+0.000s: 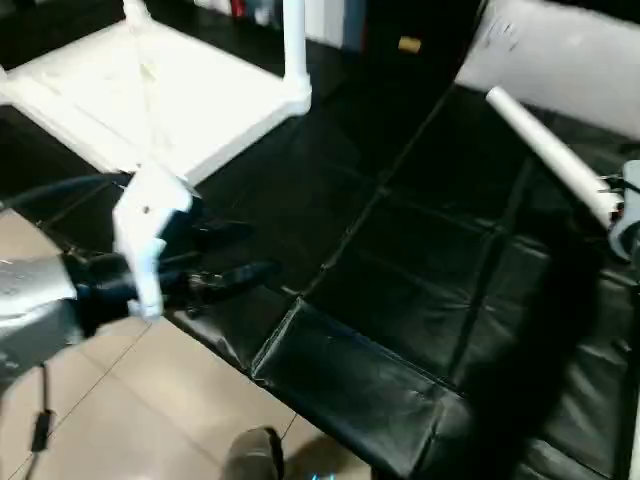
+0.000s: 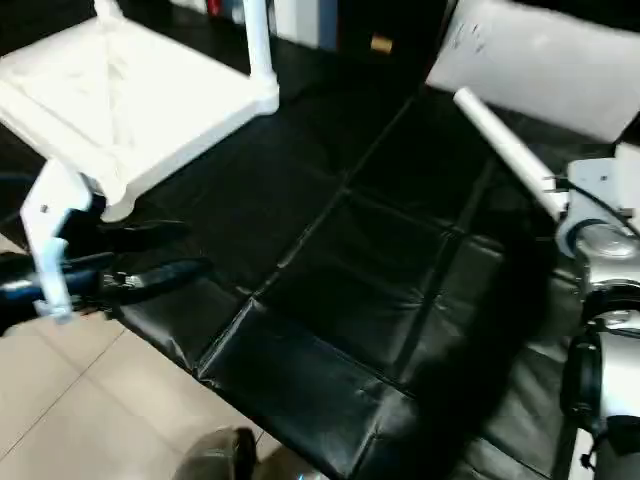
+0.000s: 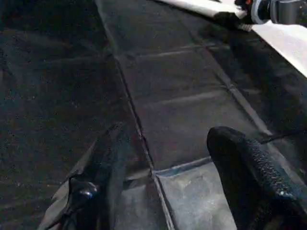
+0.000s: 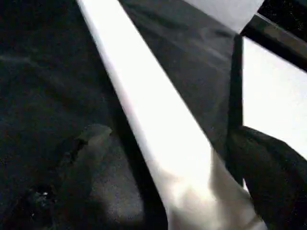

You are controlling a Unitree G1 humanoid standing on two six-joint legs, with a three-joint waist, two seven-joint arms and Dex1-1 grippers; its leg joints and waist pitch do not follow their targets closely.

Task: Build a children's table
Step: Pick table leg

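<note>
The children's table top [image 1: 130,90] lies upside down on the black mat at the back left. One white leg [image 1: 295,45] stands upright in its near right corner socket, and another leg [image 1: 135,10] rises at a far corner. A loose white leg [image 1: 550,155] lies slanted on the mat at the right. My right gripper [image 4: 170,134] is open, and this leg's near end runs between its two fingers [image 4: 273,177]. My left gripper [image 1: 240,255] hovers open over the mat's left edge, near the table top's front corner, with nothing between its fingers [image 3: 249,163].
A black padded mat [image 1: 400,280] covers the work area; its front edge drops to tan floor tiles [image 1: 150,400]. A flat white sheet [image 1: 560,60] lies at the back right behind the loose leg. A dark rounded object [image 1: 255,455] sits on the floor at the bottom.
</note>
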